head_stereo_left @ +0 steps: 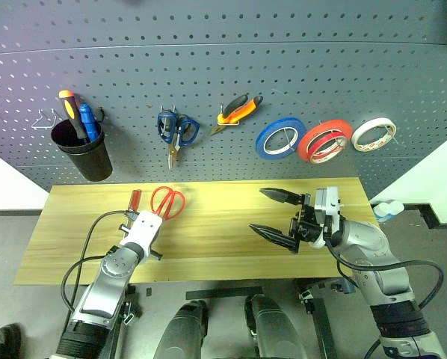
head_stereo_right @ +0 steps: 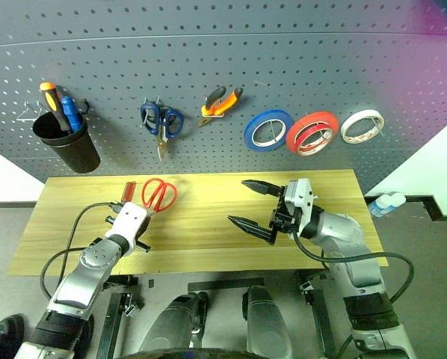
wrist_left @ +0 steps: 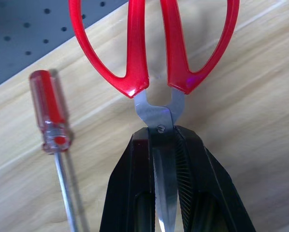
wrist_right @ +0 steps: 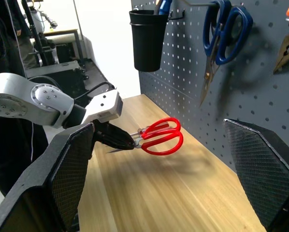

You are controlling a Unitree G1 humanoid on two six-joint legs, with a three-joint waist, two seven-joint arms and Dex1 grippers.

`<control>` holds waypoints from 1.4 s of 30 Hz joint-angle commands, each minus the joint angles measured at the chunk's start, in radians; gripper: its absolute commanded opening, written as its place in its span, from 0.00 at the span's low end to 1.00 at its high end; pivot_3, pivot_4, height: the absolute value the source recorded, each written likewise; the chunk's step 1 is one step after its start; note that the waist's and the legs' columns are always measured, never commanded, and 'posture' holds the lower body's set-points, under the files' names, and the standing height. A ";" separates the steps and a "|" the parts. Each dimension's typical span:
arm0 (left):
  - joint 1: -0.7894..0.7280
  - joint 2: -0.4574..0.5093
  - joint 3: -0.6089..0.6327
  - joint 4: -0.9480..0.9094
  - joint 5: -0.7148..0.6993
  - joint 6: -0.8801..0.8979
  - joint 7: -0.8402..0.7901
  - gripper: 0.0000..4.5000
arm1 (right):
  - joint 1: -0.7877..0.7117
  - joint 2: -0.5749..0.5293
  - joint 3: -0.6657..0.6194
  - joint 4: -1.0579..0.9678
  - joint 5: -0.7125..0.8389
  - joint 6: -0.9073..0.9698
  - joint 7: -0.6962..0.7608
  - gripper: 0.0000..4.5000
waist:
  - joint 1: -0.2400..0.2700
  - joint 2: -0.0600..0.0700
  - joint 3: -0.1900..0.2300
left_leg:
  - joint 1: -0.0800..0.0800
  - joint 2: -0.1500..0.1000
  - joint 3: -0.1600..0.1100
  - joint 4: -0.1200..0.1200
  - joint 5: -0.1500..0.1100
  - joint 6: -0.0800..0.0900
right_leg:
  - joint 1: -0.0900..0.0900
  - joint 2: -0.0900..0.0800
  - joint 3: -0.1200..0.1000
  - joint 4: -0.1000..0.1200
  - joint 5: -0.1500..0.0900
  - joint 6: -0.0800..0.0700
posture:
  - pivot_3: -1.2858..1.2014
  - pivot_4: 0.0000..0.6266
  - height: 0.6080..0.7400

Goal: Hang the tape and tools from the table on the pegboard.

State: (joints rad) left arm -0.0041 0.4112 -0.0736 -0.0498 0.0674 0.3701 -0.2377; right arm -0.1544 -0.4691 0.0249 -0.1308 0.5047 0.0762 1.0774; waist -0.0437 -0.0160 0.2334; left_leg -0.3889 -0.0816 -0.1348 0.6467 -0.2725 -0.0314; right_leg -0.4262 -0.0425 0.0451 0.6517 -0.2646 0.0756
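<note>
Already hung: pliers point(head_stereo_left: 236, 111), tape point(head_stereo_left: 373, 134). Your left gripper point(wrist_left: 165, 159) clenches scissors point(head_stereo_left: 168, 201) blades; right gripper point(head_stereo_left: 280, 215) gapes empty. Screwdriver point(head_stereo_left: 134, 199) remains on table point(head_stereo_left: 216, 254).

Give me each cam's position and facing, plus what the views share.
Left eye view: on the head, looking forward and down at the table and pegboard; both arms show.
Right eye view: same head, same scene.
Left wrist view: along the left gripper, shut on the red-handled scissors, screwdriver beside.
Right wrist view: between the open right gripper fingers, facing the left gripper holding the scissors off the table; blue-handled scissors and black cup on the pegboard.
Shared: all four show the red-handled scissors.
</note>
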 commanded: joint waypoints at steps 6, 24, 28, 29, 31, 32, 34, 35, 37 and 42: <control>0.063 0.051 0.054 -0.048 0.027 -0.237 -0.007 0.05 | 0.008 -0.011 -0.040 0.007 0.102 0.006 0.118 1.00 | 0.000 0.000 0.000 | 0.000 0.000 0.000 0.000 0.000 0.000 | 0.000 0.000 0.000 0.000 0.000 0.000 | 0.47 0.34 1.00; 0.227 0.048 0.193 -0.035 0.015 -0.780 0.024 0.05 | -0.033 0.039 -0.109 0.021 0.265 0.131 0.129 1.00 | 0.001 0.000 -0.002 | 0.000 0.000 0.001 0.000 0.000 0.000 | 0.000 0.000 0.000 0.000 0.000 0.000 | 0.48 0.28 1.00; 0.221 0.049 0.228 -0.045 0.051 -0.854 0.060 0.05 | -0.009 0.051 -0.115 0.011 0.291 0.161 0.131 1.00 | 0.001 0.000 -0.003 | 0.000 0.000 0.001 0.000 0.000 0.000 | 0.000 0.000 0.000 0.000 0.000 0.000 | 0.48 0.28 1.00; 0.214 0.052 0.233 -0.049 0.055 -0.863 0.062 0.05 | -0.007 0.055 -0.116 0.012 0.289 0.159 0.131 1.00 | 0.001 0.000 -0.003 | 0.000 0.000 0.001 0.000 0.000 0.000 | 0.000 0.000 0.000 0.000 0.000 0.000 | 0.48 0.27 1.00; 0.198 0.054 0.237 -0.055 0.047 -0.863 0.054 0.05 | -0.006 0.062 -0.117 0.009 0.287 0.159 0.128 1.00 | 0.001 0.001 -0.004 | 0.000 0.000 0.001 0.001 0.000 0.000 | 0.000 0.000 0.000 0.000 0.000 0.000 | 0.48 0.27 1.00; 0.188 0.055 0.242 -0.053 0.044 -0.869 0.053 0.05 | -0.006 0.066 -0.117 0.007 0.286 0.158 0.127 1.00 | 0.001 0.001 -0.004 | 0.000 0.000 0.001 0.001 0.000 0.000 | 0.000 0.000 0.000 0.000 0.000 0.000 | 0.47 0.26 1.00; 0.169 0.056 0.250 -0.044 0.051 -0.880 0.059 0.05 | -0.003 0.070 -0.116 0.005 0.282 0.155 0.127 1.00 | 0.000 0.001 -0.008 | 0.000 0.000 0.001 0.001 0.000 0.000 | 0.000 0.000 0.000 0.001 0.000 0.000 | 0.47 0.26 1.00; 0.161 0.056 0.252 -0.038 0.058 -0.885 0.062 0.05 | -0.002 0.072 -0.115 0.006 0.279 0.153 0.128 1.00 | 0.000 0.001 -0.009 | 0.000 0.000 0.001 0.001 0.000 0.000 | 0.000 0.000 0.000 0.000 0.000 0.000 | 0.47 0.26 1.00; 0.142 0.059 0.253 -0.023 0.046 -0.897 0.051 0.05 | -0.001 0.079 -0.118 0.008 0.276 0.144 0.125 1.00 | 0.000 0.001 -0.011 | 0.000 0.000 0.002 0.001 0.000 0.000 | 0.000 0.000 0.000 0.000 0.000 0.000 | 0.47 0.26 1.00; 0.089 0.069 0.250 0.006 0.041 -0.907 0.043 0.05 | -0.001 0.094 -0.118 0.018 0.260 0.121 0.124 1.00 | -0.001 0.002 -0.016 | 0.000 0.000 0.002 0.002 0.000 0.000 | 0.000 0.000 0.000 0.001 0.001 0.000 | 0.47 0.25 1.00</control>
State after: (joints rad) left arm 0.0945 0.4694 0.1536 -0.0373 0.1202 -0.5119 -0.1942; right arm -0.1556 -0.3825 -0.0783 -0.0923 0.7634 0.2202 1.2020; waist -0.0444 -0.0143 0.2171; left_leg -0.3885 -0.0816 -0.1329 0.6484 -0.2724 -0.0314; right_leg -0.4262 -0.0423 0.0452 0.6532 -0.2639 0.0760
